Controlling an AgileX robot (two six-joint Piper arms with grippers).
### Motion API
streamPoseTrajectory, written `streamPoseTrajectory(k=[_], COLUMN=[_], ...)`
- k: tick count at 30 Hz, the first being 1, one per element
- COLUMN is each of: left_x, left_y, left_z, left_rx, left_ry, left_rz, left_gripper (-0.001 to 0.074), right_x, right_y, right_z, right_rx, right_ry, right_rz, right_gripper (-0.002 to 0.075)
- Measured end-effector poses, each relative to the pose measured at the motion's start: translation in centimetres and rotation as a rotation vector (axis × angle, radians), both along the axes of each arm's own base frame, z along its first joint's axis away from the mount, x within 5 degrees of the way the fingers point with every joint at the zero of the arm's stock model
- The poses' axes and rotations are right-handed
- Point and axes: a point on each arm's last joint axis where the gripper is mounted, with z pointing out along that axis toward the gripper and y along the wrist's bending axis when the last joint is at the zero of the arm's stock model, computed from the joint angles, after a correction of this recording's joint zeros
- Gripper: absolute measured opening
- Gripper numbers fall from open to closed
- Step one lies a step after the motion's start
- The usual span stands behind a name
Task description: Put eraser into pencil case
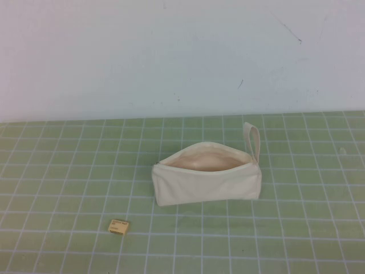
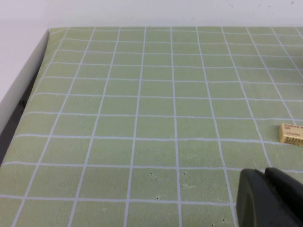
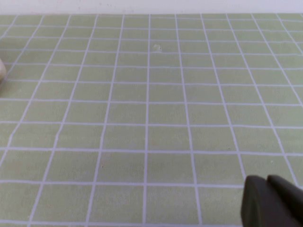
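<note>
The cream-white pencil case [image 1: 206, 177] lies on the green grid mat near the middle, its zip open and the pinkish lining showing, loop strap [image 1: 252, 137] at its right end. The small tan-yellow eraser [image 1: 118, 226] lies flat on the mat in front of and to the left of the case; it also shows in the left wrist view [image 2: 291, 133]. Neither arm shows in the high view. My left gripper [image 2: 266, 176] is shut and empty, above the mat short of the eraser. My right gripper [image 3: 266, 182] is shut and empty over bare mat.
The green mat [image 1: 68, 171] with white grid lines covers the table up to a white wall [image 1: 171, 57] at the back. The mat's left edge and a white border [image 2: 19, 80] show in the left wrist view. A sliver of the case [image 3: 2, 71] shows in the right wrist view.
</note>
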Motion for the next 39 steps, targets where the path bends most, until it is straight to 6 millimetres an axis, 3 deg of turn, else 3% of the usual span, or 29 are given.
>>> streamPoseTrajectory(k=[39], left_x=[0.02], left_y=[0.00], left_z=[0.05], left_rx=[0.033], left_ry=[-0.007], left_rz=[-0.010], left_gripper=[-0.0001], right_x=[0.00], right_y=[0.01], right_z=[0.00], right_rx=[0.002], right_ry=[0.000], right_rz=[0.000], right_gripper=[-0.0001])
